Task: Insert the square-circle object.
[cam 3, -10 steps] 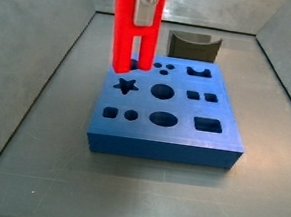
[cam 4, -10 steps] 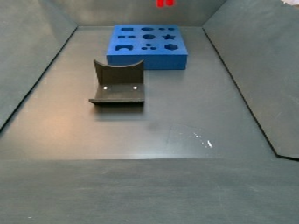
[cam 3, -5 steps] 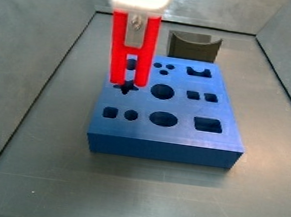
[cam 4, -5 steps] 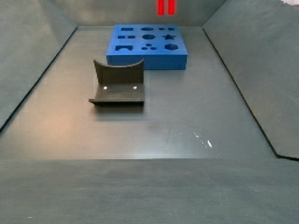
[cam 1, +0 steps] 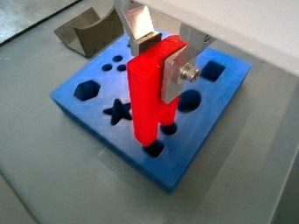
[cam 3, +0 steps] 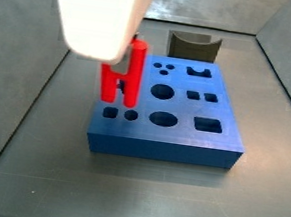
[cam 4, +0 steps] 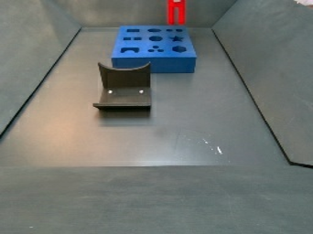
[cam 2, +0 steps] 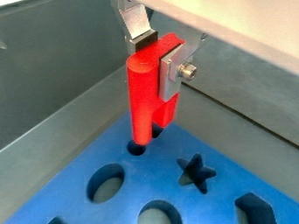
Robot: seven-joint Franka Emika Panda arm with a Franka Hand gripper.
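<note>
The square-circle object (cam 1: 149, 96) is a bright red peg of two joined bars. It hangs upright in my gripper (cam 1: 158, 59), whose silver fingers (cam 1: 176, 74) are shut on its upper end; both wrist views show this (cam 2: 156, 57). Its lower ends hang just above the small paired holes (cam 2: 138, 147) near one edge of the blue block (cam 3: 172, 136). In a side view the white arm hides the gripper and only the peg (cam 3: 123, 75) shows. In the other side view the peg (cam 4: 177, 13) stands at the block's far edge (cam 4: 146, 57).
The blue block has several other holes, among them a star (cam 1: 117, 111) and a large round one (cam 3: 164, 117). The dark grey curved fixture (cam 4: 123, 87) stands on the floor apart from the block, also seen behind it (cam 3: 192, 44). Grey walls enclose the floor.
The gripper has come down with the red peg, from well above the block to just above its small paired holes. The block and fixture have not moved.
</note>
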